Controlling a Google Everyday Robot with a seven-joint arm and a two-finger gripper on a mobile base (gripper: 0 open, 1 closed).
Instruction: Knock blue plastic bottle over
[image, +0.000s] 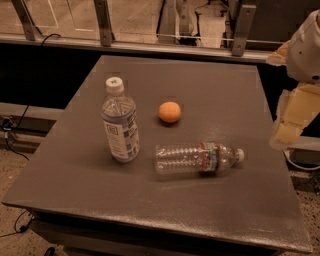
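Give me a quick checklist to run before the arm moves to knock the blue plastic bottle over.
1. Blue plastic bottle upright, cap on: ok.
2. Gripper close to the bottle: not ok; it hangs beyond the right edge of the table.
3. Direct path clear: not ok; the ribbed bottle lying on its side and the orange sit between.
4. Table room around the bottle for it to fall: ok.

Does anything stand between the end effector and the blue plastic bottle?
Yes, partly. The end effector is beyond the right edge of the table; the upright blue plastic bottle stands on the left. Between them lie an orange and a ribbed clear bottle on its side, with a gap between.
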